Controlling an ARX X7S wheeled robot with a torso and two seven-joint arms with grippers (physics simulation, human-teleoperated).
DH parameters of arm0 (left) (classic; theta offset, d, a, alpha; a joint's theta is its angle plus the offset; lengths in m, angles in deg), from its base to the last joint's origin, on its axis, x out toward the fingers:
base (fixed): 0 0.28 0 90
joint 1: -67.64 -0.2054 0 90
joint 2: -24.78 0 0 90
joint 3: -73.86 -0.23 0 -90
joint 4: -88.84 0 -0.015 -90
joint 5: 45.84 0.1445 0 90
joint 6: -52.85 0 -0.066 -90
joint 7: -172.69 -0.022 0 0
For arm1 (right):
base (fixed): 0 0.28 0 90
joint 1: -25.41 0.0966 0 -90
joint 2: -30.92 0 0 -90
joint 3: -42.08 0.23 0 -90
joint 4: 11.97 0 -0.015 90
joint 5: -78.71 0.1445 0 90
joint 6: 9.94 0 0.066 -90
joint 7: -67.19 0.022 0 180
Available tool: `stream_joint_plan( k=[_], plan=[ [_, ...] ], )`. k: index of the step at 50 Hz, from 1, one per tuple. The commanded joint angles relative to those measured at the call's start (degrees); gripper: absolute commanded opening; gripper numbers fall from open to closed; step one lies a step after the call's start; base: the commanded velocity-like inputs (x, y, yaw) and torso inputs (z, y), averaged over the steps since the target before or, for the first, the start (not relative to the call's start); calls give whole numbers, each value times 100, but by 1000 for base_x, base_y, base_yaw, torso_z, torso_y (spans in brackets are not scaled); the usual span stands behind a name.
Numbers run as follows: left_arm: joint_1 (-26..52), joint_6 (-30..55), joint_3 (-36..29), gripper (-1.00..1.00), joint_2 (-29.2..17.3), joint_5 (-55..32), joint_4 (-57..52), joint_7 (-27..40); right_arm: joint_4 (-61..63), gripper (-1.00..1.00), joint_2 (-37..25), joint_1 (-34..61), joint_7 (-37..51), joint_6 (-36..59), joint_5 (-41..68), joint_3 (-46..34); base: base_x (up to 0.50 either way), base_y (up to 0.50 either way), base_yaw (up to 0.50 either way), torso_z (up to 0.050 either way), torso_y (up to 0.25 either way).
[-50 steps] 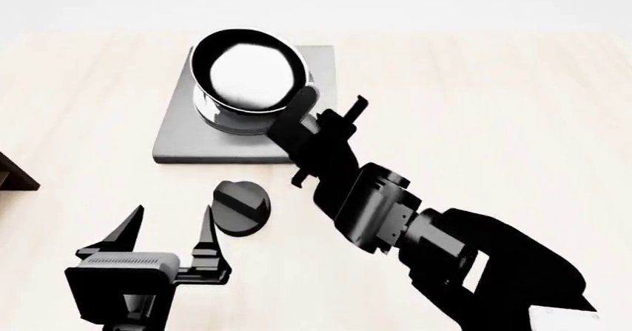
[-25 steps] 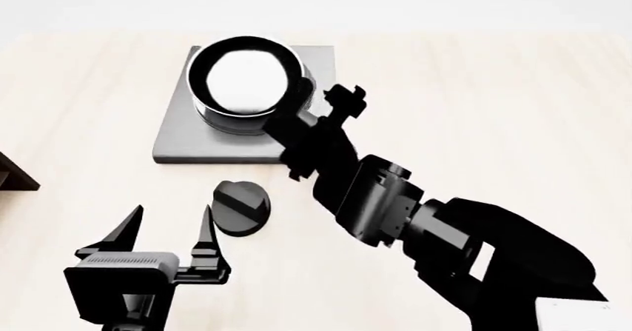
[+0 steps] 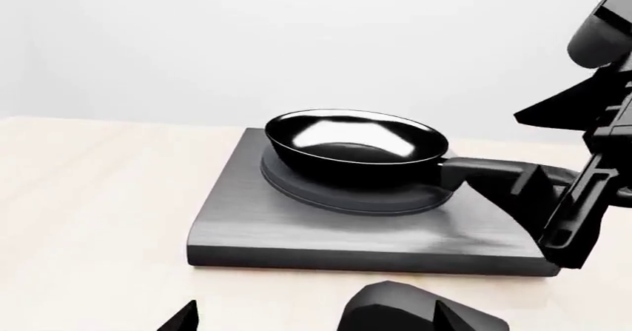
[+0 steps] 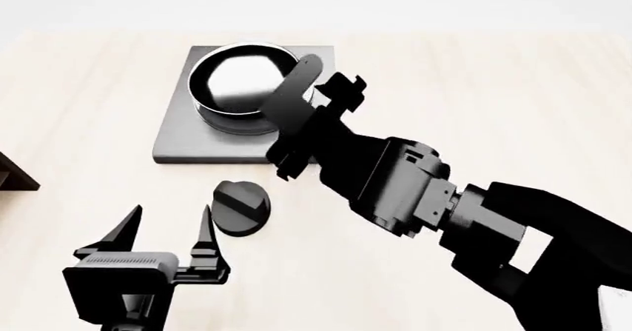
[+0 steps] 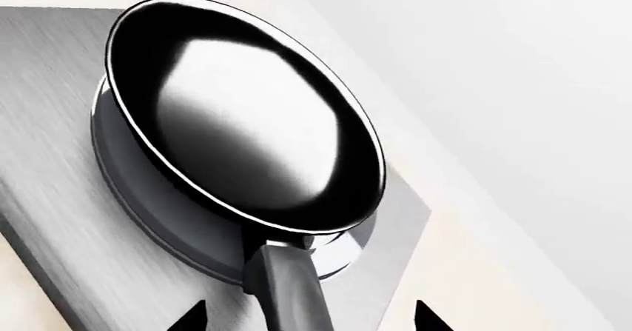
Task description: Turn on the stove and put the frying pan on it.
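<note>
Black right gripper hangs over the frying pan's handle with its jaws spread wide; in the right wrist view the two fingertips sit apart on either side of the handle without touching it. That frying pan sits flat on the raised burner ring of the stove, its shiny pale inside facing up and its handle reaching out past the stove's right-hand side. The dark-grey stove plate lies on the pale wooden counter, toward the far edge and left of the middle. Its separate round black knob rests on the counter just on the near side of the plate. At the near edge, the left gripper hovers with its fingers wide apart and nothing between them, just beside the knob.
</note>
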Motion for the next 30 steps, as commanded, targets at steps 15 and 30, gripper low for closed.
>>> stream_joint_plan(
  k=[15, 30],
  plan=[
    [-23, 0, 27, 100, -24, -37, -106, 105, 3911, 100, -2382, 14, 1372, -144, 160, 489, 0, 0, 0, 0, 0],
    [-63, -154, 193, 100, -103, -30, -470, 220, 5372, 100, -4363, -1519, 2689, -2198, -286, 995, 0, 0, 0, 0, 0]
  ],
)
